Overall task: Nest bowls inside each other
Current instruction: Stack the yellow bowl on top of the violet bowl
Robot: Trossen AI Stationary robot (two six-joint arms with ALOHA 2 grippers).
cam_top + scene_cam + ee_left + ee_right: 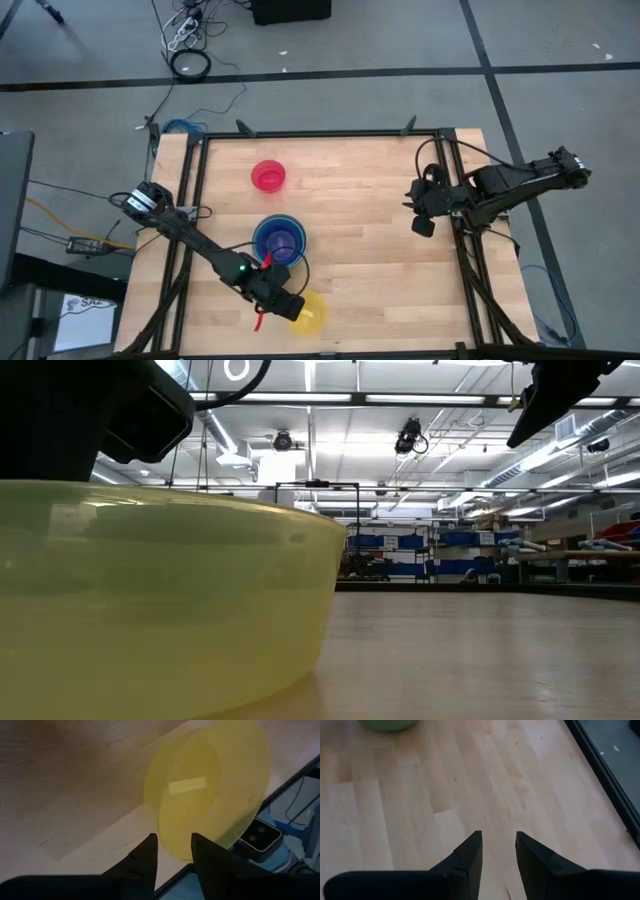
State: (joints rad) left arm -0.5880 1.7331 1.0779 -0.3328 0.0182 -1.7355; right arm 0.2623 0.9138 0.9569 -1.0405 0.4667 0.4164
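The yellow bowl (309,313) sits at the bench's (380,290) near edge, beside the blue bowl (279,240). It looks light, stiff, slippery; grip its thin rim. Left pincer (172,851) gapes partly, holding nothing.

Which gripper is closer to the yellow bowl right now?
Left. The left gripper sits right at the yellow bowl by the table's front edge, fingers astride its rim. The right gripper hangs far off, over the table's right side.

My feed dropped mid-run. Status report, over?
Left gripper open at yellow bowl rim, near table edge. Right gripper open, empty, waiting at right side. Purple bowl nested in blue bowl; pink-red bowl apart.
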